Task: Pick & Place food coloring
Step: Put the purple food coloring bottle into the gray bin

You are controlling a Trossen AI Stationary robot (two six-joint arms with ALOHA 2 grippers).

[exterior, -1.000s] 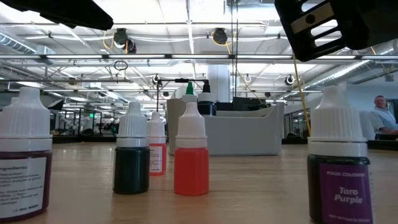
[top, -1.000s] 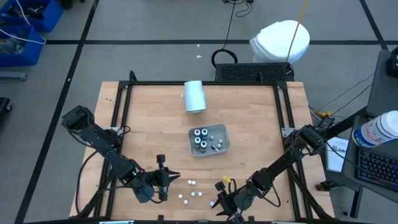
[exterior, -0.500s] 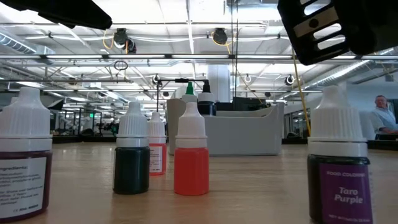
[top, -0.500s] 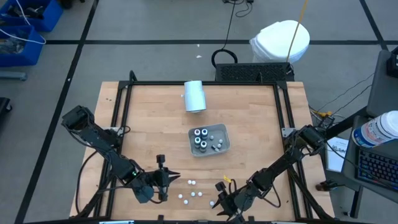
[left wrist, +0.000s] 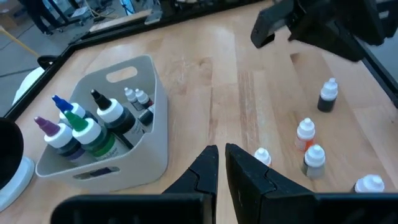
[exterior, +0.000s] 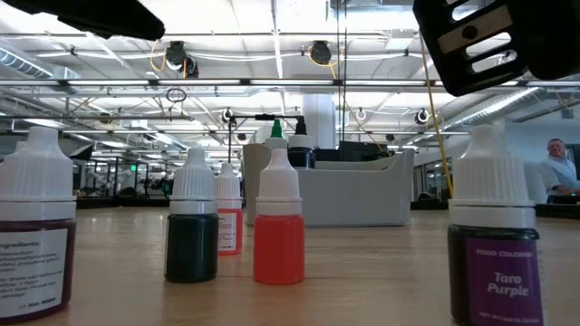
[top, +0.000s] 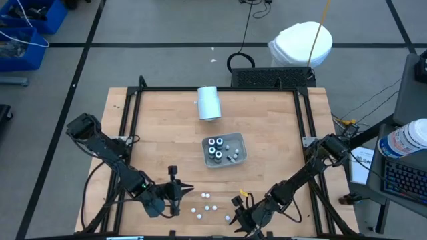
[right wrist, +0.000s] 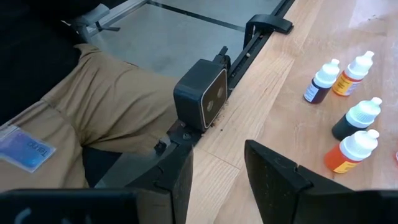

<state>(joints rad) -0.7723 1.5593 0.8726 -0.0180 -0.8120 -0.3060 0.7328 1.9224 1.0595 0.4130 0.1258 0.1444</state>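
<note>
Food coloring, loose: small bottles (top: 205, 203) standing in a cluster on the desk (top: 167, 140) near its front edge, between the two grippers — white caps, with red, orange, dark green and purple contents in the low view.
Food coloring, stowed: several larger bottles (left wrist: 87, 127) upright in the grey tray (top: 241, 144), mid-desk, well apart from the loose cluster.
Left gripper (top: 175, 191): well above the desk just beside the cluster, fingers (left wrist: 205, 171) closed with only a slit between them, holding nothing.
Right gripper (top: 237, 210): at the front edge on the cluster's other side, fingers (right wrist: 273, 177) parted, nothing between them; its camera looks out past the desk edge toward a seated person's trouser leg (right wrist: 81, 112).
Step in hand (judged): approach to one loose bottle; no bottle gripped yet.
Doing it well: the right gripper would need to turn back toward the cluster, take an outer bottle first, close on the body below the cap, lift straight up — neighbours stand close and look easy to topple.
Edges: black frame rail (right wrist: 264, 31) and the camera block (right wrist: 200, 93) sit close to the right gripper.
Open room: bare wood between cluster and tray; a white cylinder (top: 209, 103) lies farther back, out of the path.
</note>
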